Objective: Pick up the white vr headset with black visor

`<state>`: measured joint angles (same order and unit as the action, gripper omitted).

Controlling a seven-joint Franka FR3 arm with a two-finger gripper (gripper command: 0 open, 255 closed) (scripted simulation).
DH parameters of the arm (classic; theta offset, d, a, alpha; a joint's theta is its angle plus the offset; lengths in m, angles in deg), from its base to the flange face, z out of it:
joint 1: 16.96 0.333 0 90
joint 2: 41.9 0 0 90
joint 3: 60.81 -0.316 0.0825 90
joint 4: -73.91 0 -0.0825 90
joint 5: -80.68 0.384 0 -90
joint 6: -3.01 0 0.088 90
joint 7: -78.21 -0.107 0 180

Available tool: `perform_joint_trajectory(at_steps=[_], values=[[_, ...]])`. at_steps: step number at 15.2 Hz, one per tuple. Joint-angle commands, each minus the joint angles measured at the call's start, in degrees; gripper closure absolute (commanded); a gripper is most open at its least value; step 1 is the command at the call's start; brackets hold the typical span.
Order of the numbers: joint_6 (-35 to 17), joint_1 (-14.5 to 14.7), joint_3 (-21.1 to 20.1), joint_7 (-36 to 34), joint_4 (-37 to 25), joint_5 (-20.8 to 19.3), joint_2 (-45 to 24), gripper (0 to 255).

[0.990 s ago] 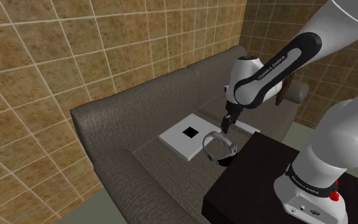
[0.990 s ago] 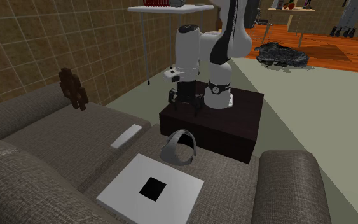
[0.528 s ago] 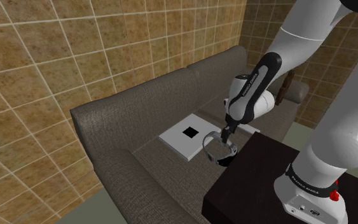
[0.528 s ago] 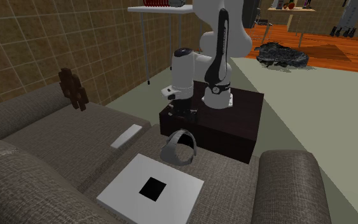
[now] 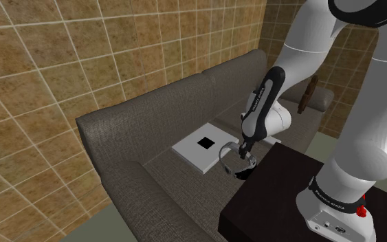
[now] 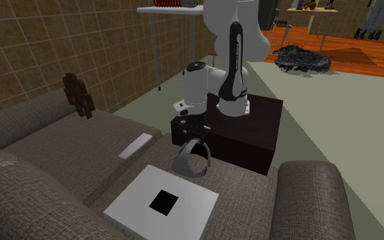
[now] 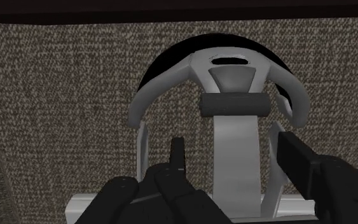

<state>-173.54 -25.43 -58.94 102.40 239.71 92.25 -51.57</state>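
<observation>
The VR headset [image 5: 236, 163] is a pale grey shell of straps with a black visor. It lies on the dark grey sofa seat [image 5: 178, 172], close to the stand's corner. My gripper [image 5: 238, 149] has come down onto it from above. In the second exterior view the gripper [image 6: 192, 136] sits right over the headset [image 6: 193, 159]. In the wrist view the headset's [image 7: 233, 77] top strap [image 7: 236, 137] runs between the two black fingers of my gripper [image 7: 238, 162]. The fingers [image 7: 179, 156] stand apart with a gap to the strap on each side.
A flat white square panel [image 5: 202, 146] with a black centre lies on the seat beside the headset. A small white bar [image 6: 136, 145] rests further along the cushion, and a brown object [image 6: 79, 95] stands at the far armrest. The dark stand box [image 6: 248, 129] borders the sofa.
The arm has swung down, bringing the gripper from above the seat onto the headset. The headset has not moved.
</observation>
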Motion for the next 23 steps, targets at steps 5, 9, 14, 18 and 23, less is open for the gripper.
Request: perform_joint_trajectory(at_steps=[5, 9, 14, 18, 23], values=[[-0.23, -0.16, -0.24, 0.1, -0.04, 0.18, -0.24, 255], [-0.21, -0.19, -0.23, 0.14, 0.01, 0.18, -0.18, 255], [5.23, 4.26, 5.87, -4.55, 1.4, -6.13, 6.65, 255], [9.89, 4.09, 7.13, -8.19, 2.08, -11.27, 12.07, 255], [15.99, 2.89, 6.73, -10.21, 2.42, -14.18, 18.56, 255]])
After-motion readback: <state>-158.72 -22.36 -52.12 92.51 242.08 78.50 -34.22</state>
